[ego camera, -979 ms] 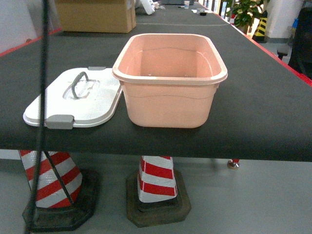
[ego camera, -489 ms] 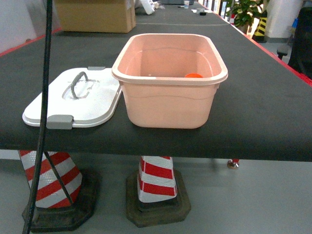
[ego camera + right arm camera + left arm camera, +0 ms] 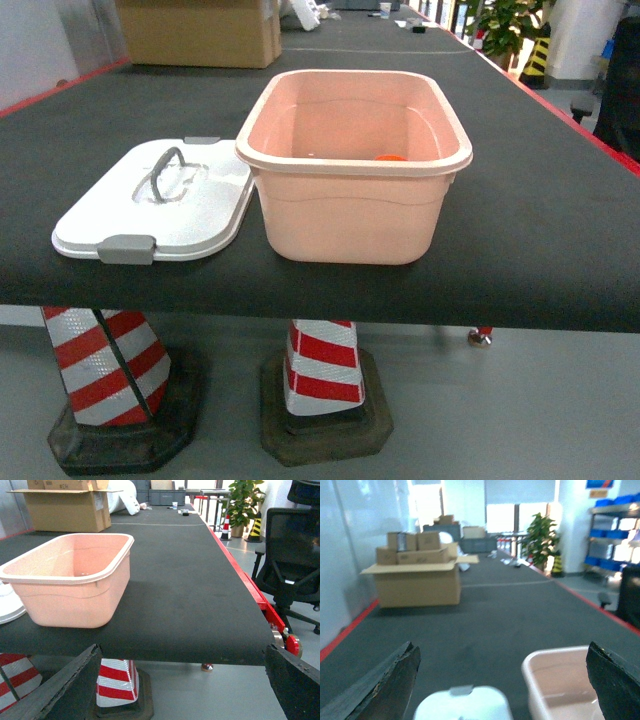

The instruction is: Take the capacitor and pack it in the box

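The salmon-pink box stood open near the front edge of the black table, its white lid lying flat just to its left and touching the rim. A small orange object, possibly a capacitor, showed just above the near rim inside the box, though too little of it was visible to be sure. Neither arm appeared in the head view. The left gripper hung with its jaws wide apart and nothing between them, above the lid and the box's left corner. The right gripper was likewise spread and empty, low off the table's front right. By the look of it, the work stood between picks; the next move would call for finding another capacitor, none of which lay in sight on the table.
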